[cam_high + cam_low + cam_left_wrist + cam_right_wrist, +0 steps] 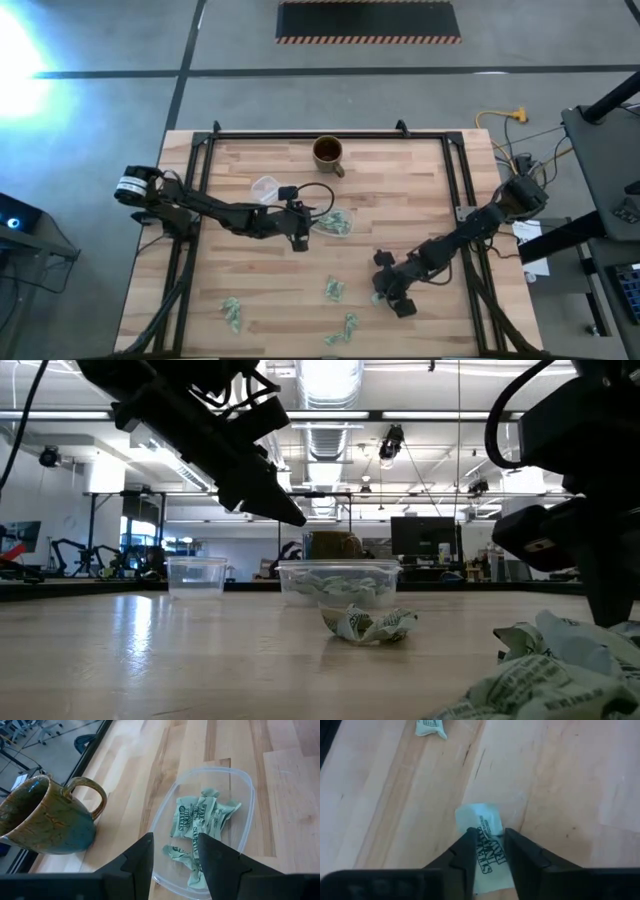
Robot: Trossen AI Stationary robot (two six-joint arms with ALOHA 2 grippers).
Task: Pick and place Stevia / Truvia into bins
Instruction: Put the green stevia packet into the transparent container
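Several pale green-and-white Stevia sachets (333, 290) lie loose on the wooden table, and more fill the clear bin (335, 222) at mid-table. My left gripper (175, 865) hangs open above the bin's near-left rim (160, 820) with nothing between its fingers. My right gripper (487, 857) is down at the table near the right front, its fingers closed in on one flat sachet (485, 827). In the low view my left gripper (285, 510) points down at the bin (340, 580). My right gripper has its two fingertips (465, 852) on the sachet's printed face (489, 847), one on each side of its middle strip, which shows in the narrow gap. The fingers slant down from above. The sachet lies flat on the table, its far end sticking out beyond the tips.
A brown-green mug (328, 152) stands at the far edge and a small clear square container (265, 187) left of the bin. More sachets lie near the front edge (232, 310), (348, 325). A black frame (300, 133) borders the tabletop.
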